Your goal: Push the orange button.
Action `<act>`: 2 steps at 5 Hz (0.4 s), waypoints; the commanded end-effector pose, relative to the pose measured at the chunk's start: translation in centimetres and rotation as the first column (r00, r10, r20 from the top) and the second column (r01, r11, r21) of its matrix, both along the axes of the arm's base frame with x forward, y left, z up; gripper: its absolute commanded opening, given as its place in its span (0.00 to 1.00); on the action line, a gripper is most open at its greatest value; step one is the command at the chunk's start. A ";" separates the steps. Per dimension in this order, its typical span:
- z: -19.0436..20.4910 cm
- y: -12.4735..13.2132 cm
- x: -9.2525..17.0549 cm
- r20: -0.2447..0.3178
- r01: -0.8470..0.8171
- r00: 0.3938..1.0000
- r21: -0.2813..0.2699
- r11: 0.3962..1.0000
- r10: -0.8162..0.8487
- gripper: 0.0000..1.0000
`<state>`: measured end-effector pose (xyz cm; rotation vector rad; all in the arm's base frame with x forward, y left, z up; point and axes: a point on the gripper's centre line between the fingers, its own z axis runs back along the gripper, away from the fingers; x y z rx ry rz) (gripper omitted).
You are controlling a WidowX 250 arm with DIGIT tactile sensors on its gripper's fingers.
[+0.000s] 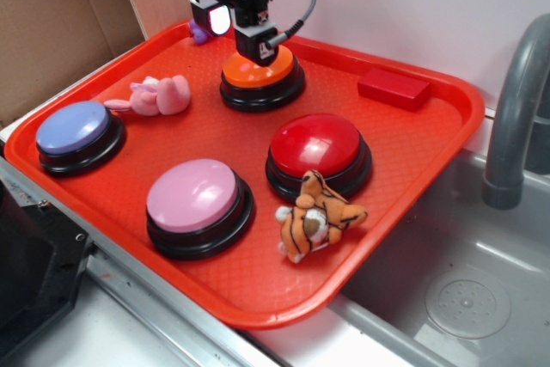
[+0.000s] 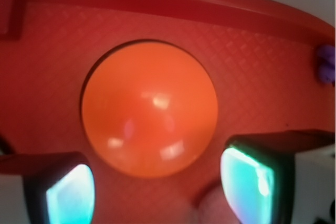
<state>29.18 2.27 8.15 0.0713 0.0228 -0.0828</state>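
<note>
Orange button, upper centre of the tray: gripper (fingers apart, holding nothing) should press straight down, centred.

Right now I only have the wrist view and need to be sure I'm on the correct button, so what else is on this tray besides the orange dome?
Observer: Three more buttons: a red button, a pink button and a blue button, all nearer the front of the tray than the orange button.
Operator: Is the gripper above the orange one?
Observer: Yes, the gripper sits right over its dome, a little above the surface.
Operator: Any loose items close by?
Observer: A pink plush toy lies beside the orange button, apart from it; a tiger toy leans by the red one.
</note>
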 end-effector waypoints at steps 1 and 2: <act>4.9 0.8 -0.1 0.179 -0.021 0.983 -0.028 0.999 0.025 1.00; 5.7 0.9 -0.7 0.200 -0.027 0.979 -0.034 0.999 0.033 1.00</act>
